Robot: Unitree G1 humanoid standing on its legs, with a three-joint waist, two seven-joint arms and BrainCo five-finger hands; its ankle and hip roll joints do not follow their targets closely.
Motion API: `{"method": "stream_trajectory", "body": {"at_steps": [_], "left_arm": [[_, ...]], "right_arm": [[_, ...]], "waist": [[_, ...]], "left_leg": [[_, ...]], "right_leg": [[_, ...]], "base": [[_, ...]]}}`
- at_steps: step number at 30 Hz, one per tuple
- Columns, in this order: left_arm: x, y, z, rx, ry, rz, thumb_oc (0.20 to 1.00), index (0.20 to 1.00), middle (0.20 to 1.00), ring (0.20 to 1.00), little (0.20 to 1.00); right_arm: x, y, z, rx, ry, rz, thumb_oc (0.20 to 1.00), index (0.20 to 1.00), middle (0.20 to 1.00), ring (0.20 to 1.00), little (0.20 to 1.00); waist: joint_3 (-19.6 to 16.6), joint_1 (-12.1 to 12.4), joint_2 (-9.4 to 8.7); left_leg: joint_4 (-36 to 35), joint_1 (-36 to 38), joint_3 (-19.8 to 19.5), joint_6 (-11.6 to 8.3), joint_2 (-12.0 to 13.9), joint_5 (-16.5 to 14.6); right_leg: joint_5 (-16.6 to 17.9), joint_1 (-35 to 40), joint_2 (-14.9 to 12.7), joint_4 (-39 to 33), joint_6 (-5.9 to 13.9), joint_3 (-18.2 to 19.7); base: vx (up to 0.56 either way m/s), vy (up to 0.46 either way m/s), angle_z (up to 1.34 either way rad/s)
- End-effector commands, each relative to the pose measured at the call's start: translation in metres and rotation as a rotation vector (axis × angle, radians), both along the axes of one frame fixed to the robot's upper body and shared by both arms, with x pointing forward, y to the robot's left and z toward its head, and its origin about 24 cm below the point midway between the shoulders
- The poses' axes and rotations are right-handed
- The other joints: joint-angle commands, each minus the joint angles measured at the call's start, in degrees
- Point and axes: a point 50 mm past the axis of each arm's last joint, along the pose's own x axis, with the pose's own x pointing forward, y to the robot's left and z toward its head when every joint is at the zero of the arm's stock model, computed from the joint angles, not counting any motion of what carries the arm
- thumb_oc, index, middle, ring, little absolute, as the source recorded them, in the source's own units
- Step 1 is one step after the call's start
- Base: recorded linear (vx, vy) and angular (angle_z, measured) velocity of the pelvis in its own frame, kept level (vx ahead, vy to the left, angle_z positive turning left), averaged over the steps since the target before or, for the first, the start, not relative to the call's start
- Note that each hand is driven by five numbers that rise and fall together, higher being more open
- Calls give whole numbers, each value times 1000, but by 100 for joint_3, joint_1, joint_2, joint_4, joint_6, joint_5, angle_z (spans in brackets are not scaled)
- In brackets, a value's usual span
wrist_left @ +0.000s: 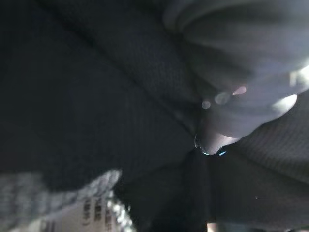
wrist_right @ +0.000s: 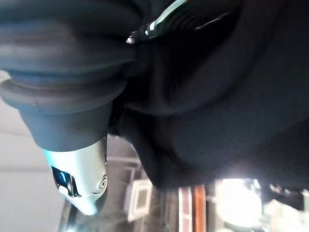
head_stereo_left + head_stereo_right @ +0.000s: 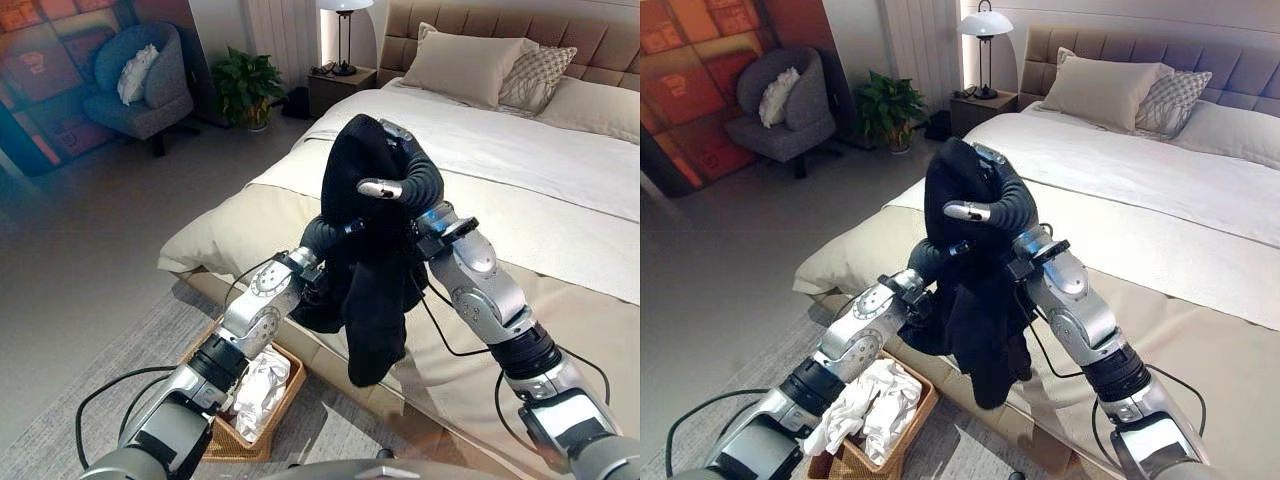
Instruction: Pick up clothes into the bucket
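A black garment (image 3: 375, 300) hangs in the air over the near edge of the bed (image 3: 560, 160). My right hand (image 3: 382, 188) is raised at its top, with the fingers spread open against the cloth and the thumb sticking out; in the right wrist view the dark cloth (image 2: 217, 106) bunches past the hand's ribbed cover. My left hand (image 3: 325, 232) reaches into the garment's middle from the left, its fingers buried in the folds (image 1: 96, 96). Below and to the left, on the floor, stands a wicker basket (image 3: 287, 388) holding white clothes (image 3: 258, 390).
The basket sits on a grey rug (image 3: 120, 350) against the bed's side. Pillows (image 3: 470, 65) lie at the bed's head. A nightstand with a lamp (image 3: 343, 40), a potted plant (image 3: 245, 88) and a grey armchair (image 3: 140, 80) stand at the back left.
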Motion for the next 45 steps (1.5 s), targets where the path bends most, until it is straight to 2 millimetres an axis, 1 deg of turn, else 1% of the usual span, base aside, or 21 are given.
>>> {"method": "stream_trajectory", "body": {"at_steps": [1, 2, 3, 4, 5, 8, 9, 12, 15, 17, 19, 22, 26, 29, 31, 33, 37, 40, 43, 44, 45], "left_arm": [[12, 22, 47, -165, -165, 155, 200, 200, 200, 200, 200], [9, 38, 57, -175, -221, 220, 200, 200, 200, 200, 200], [8, 38, 57, -175, -219, 221, 200, 200, 200, 200, 200], [3, 61, 67, -133, -307, 315, 200, 200, 200, 200, 200], [3, 61, 67, -133, -305, 316, 200, 200, 200, 200, 200], [-4, 98, 83, -58, -431, 481, 200, 200, 200, 200, 200], [-8, 117, 90, -89, -467, 570, 200, 200, 200, 200, 200], [-15, 142, 102, -136, -530, 678, 200, 200, 200, 200, 200], [-24, 167, 118, -119, -614, 777, 200, 200, 200, 200, 200], [-27, 177, 122, -108, -633, 819, 200, 200, 200, 200, 200], [-34, 193, 126, -74, -660, 893, 200, 200, 200, 200, 200], [-39, 216, 124, -35, -646, 986, 200, 200, 200, 200, 200], [-39, 234, 113, -29, -588, 1066, 200, 200, 200, 200, 200], [-39, 240, 105, -7, -556, 1111, 200, 200, 200, 200, 200], [-41, 247, 88, 4, -497, 1180, 200, 200, 200, 200, 200], [-42, 251, 81, 20, -472, 1213, 200, 200, 200, 200, 200], [-48, 268, 64, 74, -399, 1303, 200, 200, 200, 200, 200], [-48, 272, 59, 79, -378, 1330, 200, 200, 200, 200, 200], [-42, 274, 49, 25, -310, 1346, 200, 200, 200, 200, 200], [-42, 274, 49, 24, -312, 1346, 200, 200, 200, 200, 200], [-38, 275, 48, 49, -291, 1356, 200, 200, 200, 200, 200]], "right_arm": [[-7, -22, 26, 263, -95, -67, 1000, 1000, 1000, 1000, 1000], [-3, -43, 11, 305, -22, -153, 1000, 1000, 1000, 1000, 1000], [-3, -43, 11, 305, -21, -153, 1000, 1000, 1000, 1000, 1000], [-3, -71, -10, 339, 52, -272, 1000, 1000, 1000, 1000, 1000], [-3, -71, -10, 339, 54, -272, 1000, 1000, 1000, 1000, 1000], [-8, -108, -43, 393, 162, -437, 1000, 1000, 1000, 1000, 1000], [-17, -127, -67, 381, 234, -526, 1000, 1000, 1000, 1000, 1000], [-32, -157, -113, 301, 399, -707, 1000, 1000, 1000, 1000, 1000], [-61, -194, -178, 146, 663, -933, 1000, 1000, 1000, 1000, 1000], [-72, -201, -198, 107, 754, -987, 1000, 1000, 1000, 1000, 1000], [-93, -205, -227, 52, 884, -1032, 1000, 1000, 1000, 1000, 1000], [-122, -198, -267, -60, 1085, -1015, 1000, 1000, 1000, 1000, 1000], [-139, -189, -294, -87, 1220, -999, 1000, 1000, 1000, 1000, 1000], [-143, -183, -302, -123, 1260, -981, 1000, 1000, 1000, 1000, 1000], [-145, -175, -309, -192, 1290, -951, 1000, 1000, 1000, 1000, 1000], [-143, -170, -309, -242, 1279, -918, 1000, 1000, 1000, 1000, 1000], [-140, -160, -310, -330, 1256, -846, 1000, 1000, 1000, 1000, 1000], [-134, -154, -308, -342, 1225, -819, 1000, 1000, 1000, 1000, 1000], [-119, -145, -300, -316, 1163, -790, 1000, 1000, 1000, 1000, 1000], [-119, -145, -300, -314, 1163, -790, 1000, 1000, 1000, 1000, 1000], [-113, -141, -297, -318, 1136, -781, 1000, 1000, 1000, 1000, 1000]], "waist": [[-191, 21, -388], [-170, 27, -395], [-175, 27, -395], [-160, 31, -406], [-168, 33, -400], [-125, 33, -413], [-93, 23, -410], [-30, -10, -414], [71, -31, -415], [117, -31, -405], [185, -10, -387], [340, 6, -381], [628, 14, -404], [720, 33, -419], [904, 46, -471], [989, 49, -492], [1302, 59, -665], [1423, 64, -745], [1719, 45, -951], [1718, 50, -951], [1824, 44, -1066]], "left_leg": [[541, -194, -148, 188, -276, -544], [541, -206, -150, 184, -277, -542], [541, -204, -150, 184, -276, -544], [550, -260, -158, 188, -294, -500], [540, -225, -159, 182, -280, -548], [551, -290, -170, 184, -303, -510], [539, -263, -175, 176, -295, -572], [528, -302, -183, 166, -305, -574], [533, -410, -227, 155, -328, -547], [550, -474, -238, 151, -343, -536], [576, -539, -256, 147, -359, -528], [652, -673, -257, 141, -388, -504], [843, -1014, -260, 125, -426, -458], [916, -1167, -275, 122, -441, -433], [1068, -1410, -255, 115, -447, -421], [1131, -1501, -235, 113, -444, -419], [1461, -1874, -141, 88, -418, -457], [1600, -2021, -95, 78, -384, -485], [1949, -2405, -48, 61, -277, -546], [1972, -2427, -45, 61, -273, -555], [2090, -2550, -18, 47, -223, -590]], "right_leg": [[-452, 105, -431, 504, 318, -147], [-454, 93, -428, 506, 321, -151], [-456, 94, -428, 506, 321, -151], [-414, 40, -448, 526, 324, -163], [-457, 70, -435, 524, 327, -161], [-429, 9, -449, 548, 328, -167], [-485, 22, -436, 559, 335, -167], [-486, -39, -445, 594, 336, -174], [-490, -139, -447, 633, 347, -219], [-480, -187, -457, 641, 354, -229], [-463, -249, -466, 645, 353, -238], [-429, -358, -471, 659, 358, -214], [-344, -629, -491, 709, 354, -187], [-302, -756, -499, 730, 353, -177], [-223, -953, -525, 760, 365, -141], [-189, -1043, -536, 778, 367, -108], [-73, -1323, -547, 825, 378, 8], [-26, -1440, -545, 837, 382, 60], [64, -1742, -525, 881, 379, 174], [65, -1757, -522, 887, 378, 178], [116, -1822, -487, 857, 378, 205]], "base": [[0, 0, 0], [0, 0, 0], [-35, 25, 1], [0, 0, 0], [0, 0, 0], [-13, 6, 1], [0, 0, 0], [-16, 7, 3], [-52, 10, 3], [-47, 19, 8], [-40, 19, 5], [-71, 26, -2], [-128, 31, 2], [-80, 29, 0], [-110, 55, 0], [-61, 46, 0], [-66, 44, -5], [-52, 30, -11], [-73, 11, -14], [-89, 2, -11], [-67, -17, -8]]}}
